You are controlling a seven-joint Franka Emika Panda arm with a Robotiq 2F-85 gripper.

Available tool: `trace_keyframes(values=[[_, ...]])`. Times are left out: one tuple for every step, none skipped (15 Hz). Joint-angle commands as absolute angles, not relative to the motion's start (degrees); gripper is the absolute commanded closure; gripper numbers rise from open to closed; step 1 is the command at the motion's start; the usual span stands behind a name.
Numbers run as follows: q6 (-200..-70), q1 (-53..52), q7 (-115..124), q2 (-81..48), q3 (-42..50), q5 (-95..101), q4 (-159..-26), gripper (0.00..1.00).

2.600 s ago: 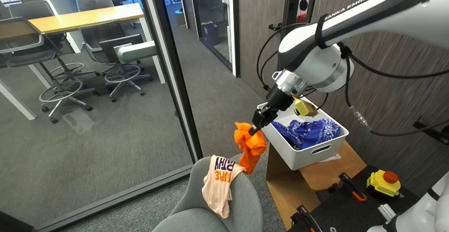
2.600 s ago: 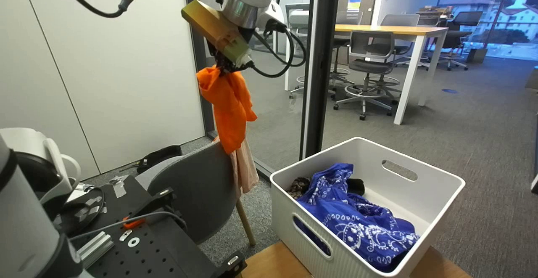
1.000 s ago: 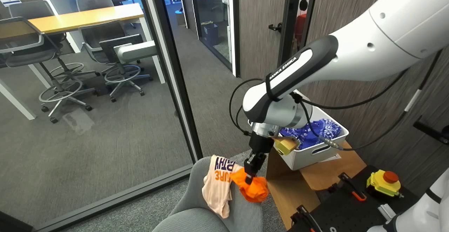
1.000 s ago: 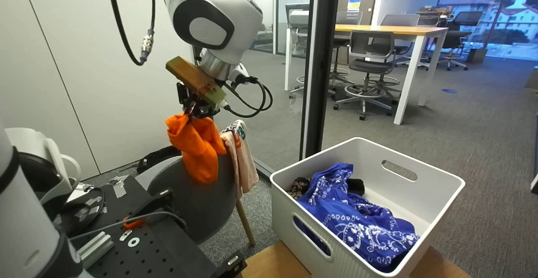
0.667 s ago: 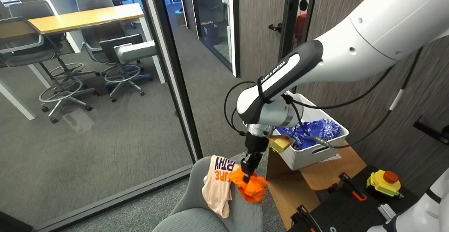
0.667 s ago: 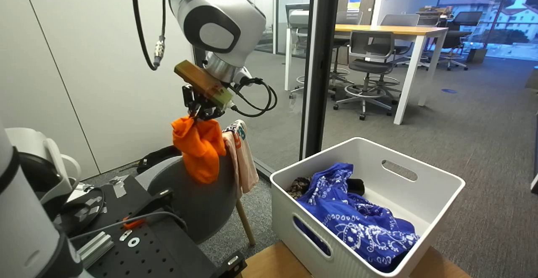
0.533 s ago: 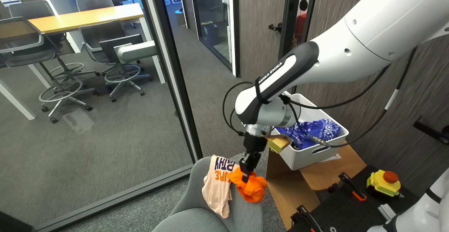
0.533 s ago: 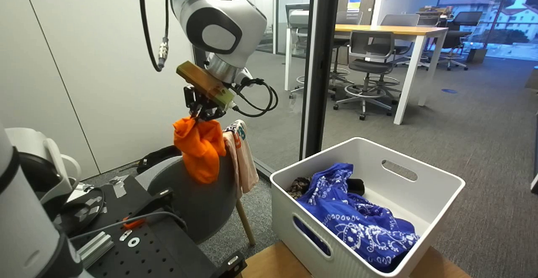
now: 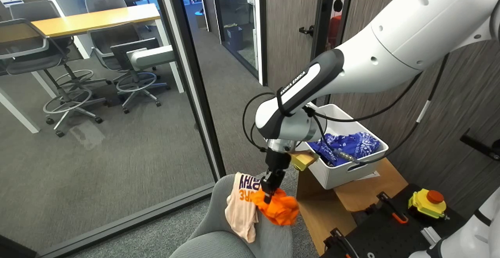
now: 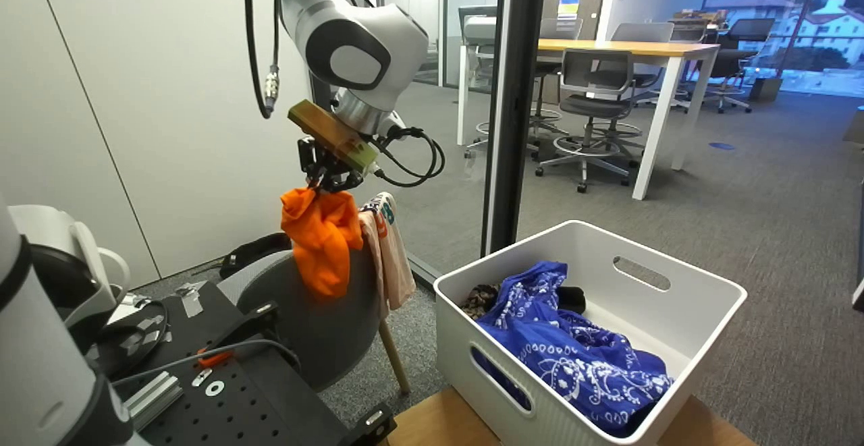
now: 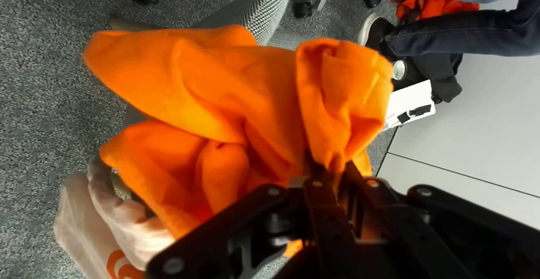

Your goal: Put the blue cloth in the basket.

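The blue cloth (image 10: 567,358), patterned in white, lies crumpled inside the white basket (image 10: 682,318). Both exterior views show it there, the blue cloth (image 9: 361,143) well within the basket's (image 9: 332,176) walls. Away from the basket, my gripper (image 10: 316,183) is shut on an orange cloth (image 10: 324,250). It hangs bunched at the top of the chair back; whether it touches the chair I cannot tell. In the wrist view, folds of the orange cloth (image 11: 236,101) are pinched at the tips of the gripper (image 11: 331,165) and hide much of the chair below.
A cream cloth with lettering (image 9: 242,207) drapes over the grey chair (image 9: 273,234) beside the gripper. The basket stands on a wooden stand (image 9: 371,191). Nearby are a black perforated tabletop (image 10: 270,399) and a yellow stop button (image 9: 427,203). A person's leg (image 11: 455,34) shows in the wrist view.
My gripper has come down with the orange cloth from higher up to the chair back, then shifted slightly sideways during the last second. The basket and blue cloth have stayed put.
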State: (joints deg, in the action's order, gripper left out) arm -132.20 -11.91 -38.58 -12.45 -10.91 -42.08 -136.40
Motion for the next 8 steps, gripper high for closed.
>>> trace_keyframes(values=[[-132.37, -11.25, -35.43, -13.95, -12.33, -39.94, -134.07, 0.64], [-132.38, -11.29, -34.83, -14.16, -12.45, -39.46, -133.85, 0.63], [-132.49, -11.32, -34.33, -14.3, -12.6, -39.02, -133.67, 0.56], [-132.48, -11.29, -33.91, -14.45, -12.75, -38.61, -133.48, 0.49], [-132.48, -11.28, -33.49, -14.62, -12.91, -38.29, -133.3, 0.41], [-132.41, -11.24, -33.04, -14.74, -13.05, -37.92, -133.11, 0.33], [-132.4, -11.2, -32.64, -14.87, -13.19, -37.59, -132.96, 0.26], [-132.41, -11.19, -32.25, -15.02, -13.32, -37.33, -132.8, 0.19]])
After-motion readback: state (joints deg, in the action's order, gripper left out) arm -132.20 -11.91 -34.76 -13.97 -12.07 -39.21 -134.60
